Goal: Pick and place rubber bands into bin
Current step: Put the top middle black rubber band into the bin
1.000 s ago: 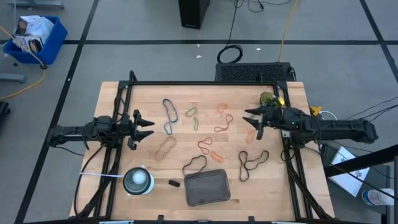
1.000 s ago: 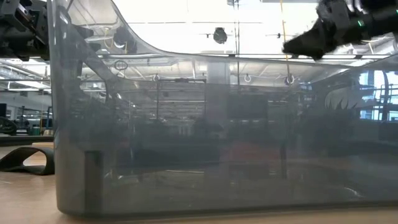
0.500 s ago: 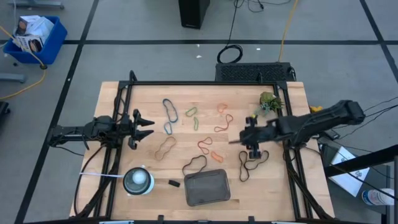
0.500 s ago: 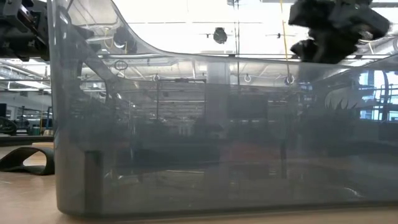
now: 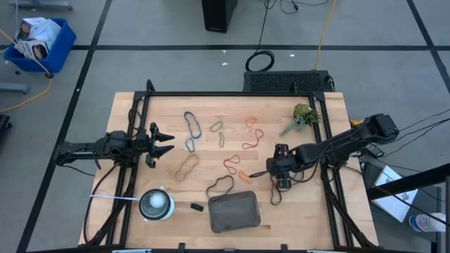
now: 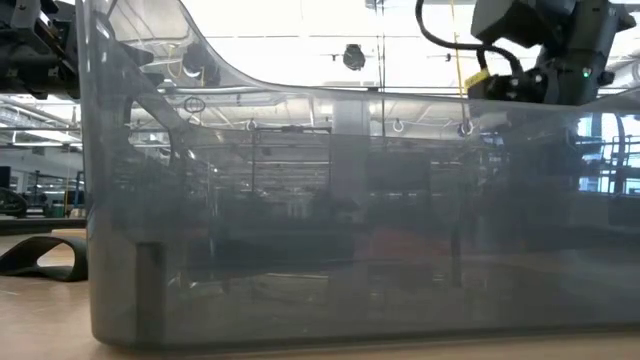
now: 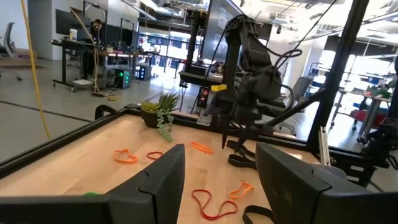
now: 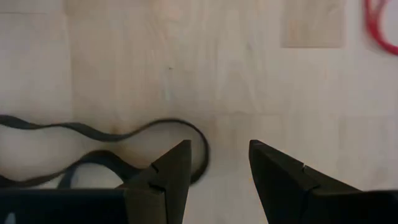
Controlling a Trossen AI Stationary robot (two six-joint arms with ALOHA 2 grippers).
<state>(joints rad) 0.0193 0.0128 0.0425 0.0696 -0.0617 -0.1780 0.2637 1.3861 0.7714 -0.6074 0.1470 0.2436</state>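
Observation:
Several rubber bands lie flat on the wooden table point(image 5: 211, 105): blue point(image 5: 191, 125), green point(image 5: 219, 133), orange point(image 5: 252, 121), red point(image 5: 232, 165), tan point(image 5: 186, 167) and black point(image 5: 221, 186). The dark grey bin point(image 5: 234, 211) stands near the front edge and fills the low view point(image 6: 320, 220). My right gripper point(image 5: 280, 176) points down, open, over a long black band point(image 5: 287, 184). In the right wrist view its fingers point(image 8: 217, 152) stand just past that band's looped end point(image 8: 198, 149). My left gripper point(image 5: 166, 143) is open and empty at the left.
A round white object point(image 5: 155, 204) and a small black piece point(image 5: 196, 207) lie left of the bin. A small green plant point(image 5: 302, 114) stands at the far right. Black frame rails point(image 5: 133, 119) run along the table's sides. An orange band point(image 5: 245, 176) lies left of my right gripper.
My right gripper has swung from the far right toward the table's near edge and a little left. It has tipped from level to pointing down and come down over the long black band. The bands have stayed where they were.

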